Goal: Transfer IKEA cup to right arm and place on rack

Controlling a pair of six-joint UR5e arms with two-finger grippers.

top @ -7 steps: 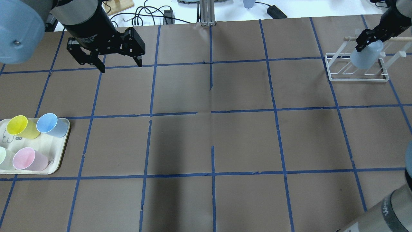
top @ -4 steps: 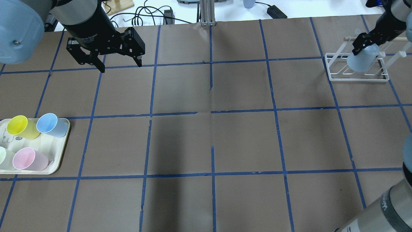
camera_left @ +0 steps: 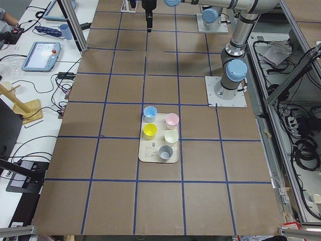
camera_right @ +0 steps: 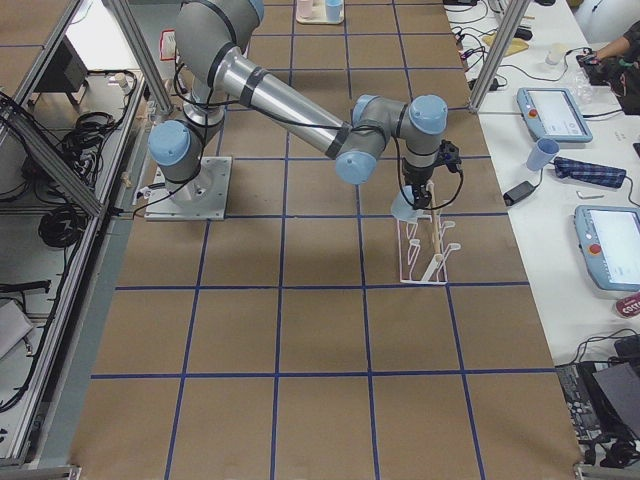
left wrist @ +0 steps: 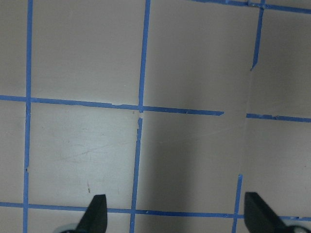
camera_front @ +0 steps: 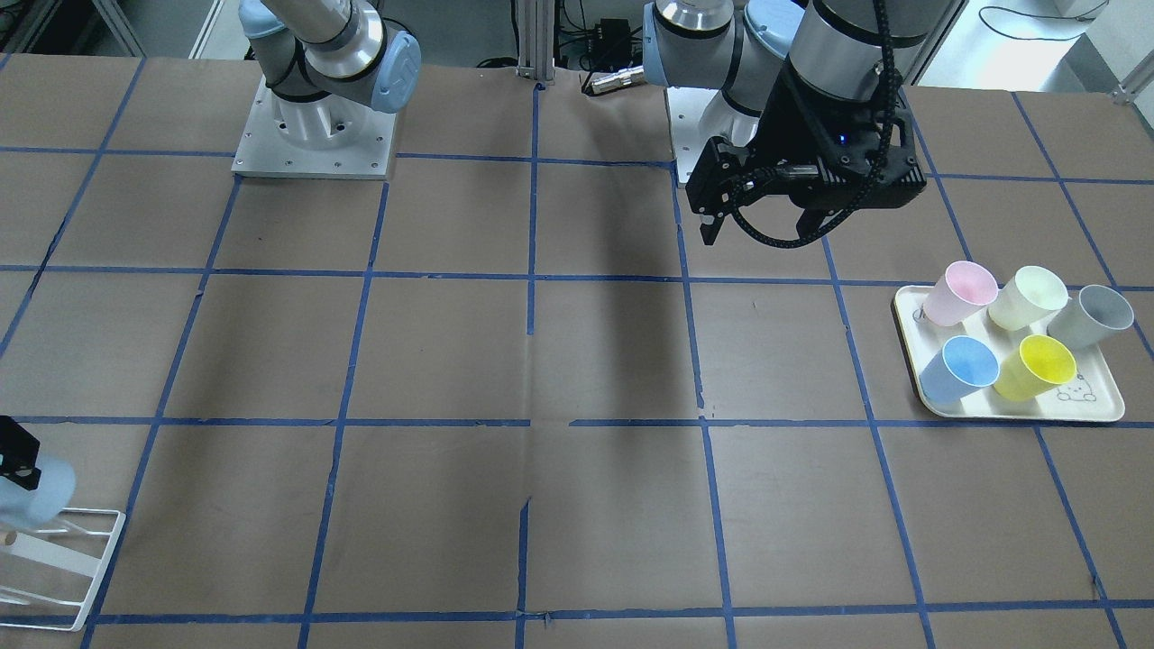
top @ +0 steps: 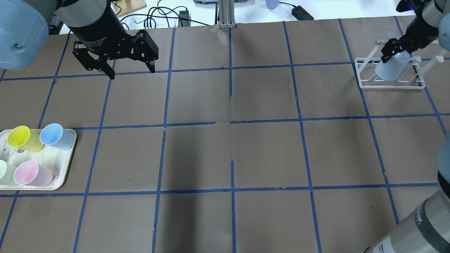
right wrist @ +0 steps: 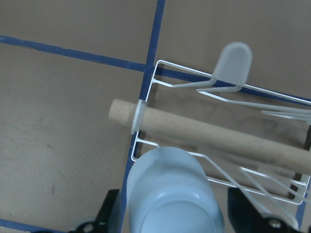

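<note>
The IKEA cup (top: 387,70), very pale blue, hangs tilted over the left part of the white wire rack (top: 390,86) at the table's far right. My right gripper (top: 394,51) is opening around it. In the right wrist view the cup (right wrist: 170,194) sits between the fingers, bottom towards the camera, just in front of the rack's wooden rod (right wrist: 209,133). The cup (camera_front: 38,491) and rack (camera_front: 86,568) also show at the front-facing view's left edge. My left gripper (top: 130,71) is open and empty above the table's far left; its fingertips (left wrist: 97,211) frame bare table.
A cream tray (top: 66,165) at the left edge holds several cups: sky-blue (top: 56,136), yellow (top: 23,138), pink (top: 31,174), and in the front-facing view a pale yellow one and a grey one (camera_front: 1091,315). Cables lie beyond the table's far edge.
My right gripper has carried the cup lower, towards the rack. The left arm has not moved.
</note>
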